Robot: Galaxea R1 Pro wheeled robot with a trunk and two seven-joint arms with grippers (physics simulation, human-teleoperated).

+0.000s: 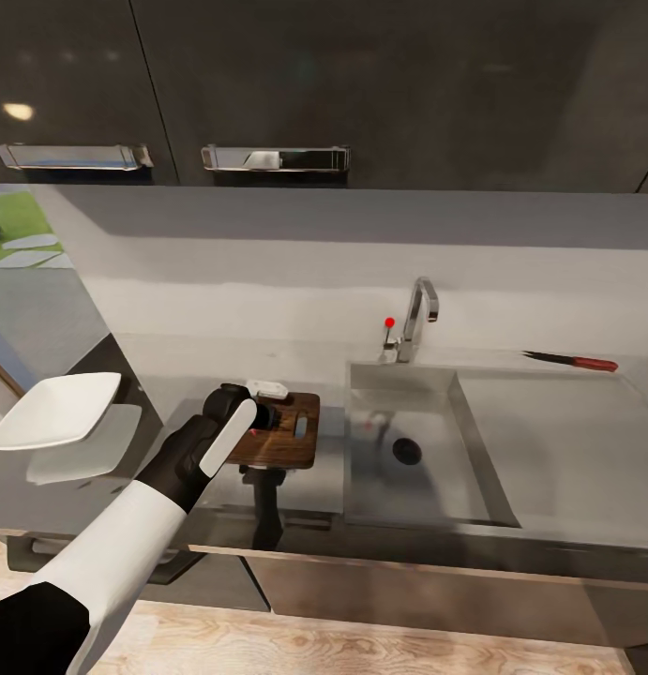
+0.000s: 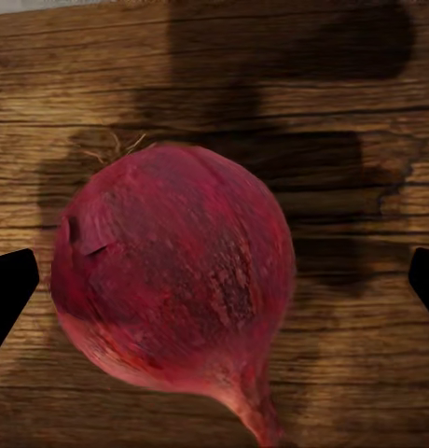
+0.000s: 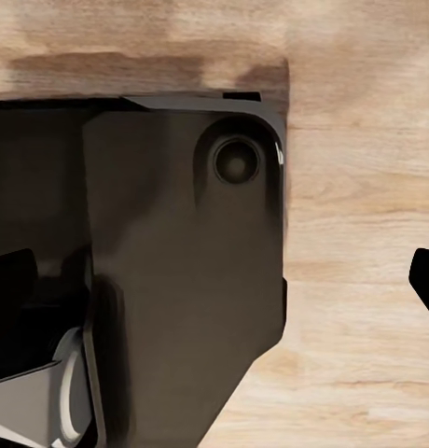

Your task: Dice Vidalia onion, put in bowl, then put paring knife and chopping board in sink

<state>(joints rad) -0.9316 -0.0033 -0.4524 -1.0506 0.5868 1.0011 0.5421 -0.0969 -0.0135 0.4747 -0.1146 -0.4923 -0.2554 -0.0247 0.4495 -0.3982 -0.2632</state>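
**Ana:** Two big surfaces first: the grey countertop (image 1: 586, 441) runs along the wall, and the steel sink (image 1: 427, 487) is sunk into it, basin with its round drain to the left and flat drainboard to the right. Dark wall cabinets (image 1: 361, 84) hang above.

**Ben:** And the tap?

**Ana:** The chrome gooseneck tap (image 1: 419, 314) stands at the back rim of the basin, with a tiny red knob (image 1: 390, 322) just beside it.

**Ben:** Where is the bowl?

**Ana:** The white squarish bowl (image 1: 53, 410) sits at the far left, well apart from the sink. Between the two lies the chopping board (image 1: 291, 441), brown and streaky, flat on the counter, just beside the basin's left edge.

**Ben:** What about the arm?

**Ana:** The left gripper (image 1: 263, 412) is over the board's back-left part. In the left wrist view the Vidalia onion (image 2: 172, 289), dark pink-red with a tapering stem end, rests on the wood grain (image 2: 364, 93), and the two dark fingertips (image 2: 9, 289) stand spread wide on either side of it, neither touching its skin.

**Ben:** The right gripper?

**Ana:** In the right wrist view one dark fingertip (image 3: 425, 280) peeks in at the edge, over pale wood flooring (image 3: 364, 187) and a dark part of the robot's body (image 3: 177, 280). I cannot tell whether those fingers are spread or together.

**Ben:** The knife?

**Ana:** The paring knife (image 1: 572, 360), dark blade and red handle, lies at the back of the drainboard, well apart from the board.
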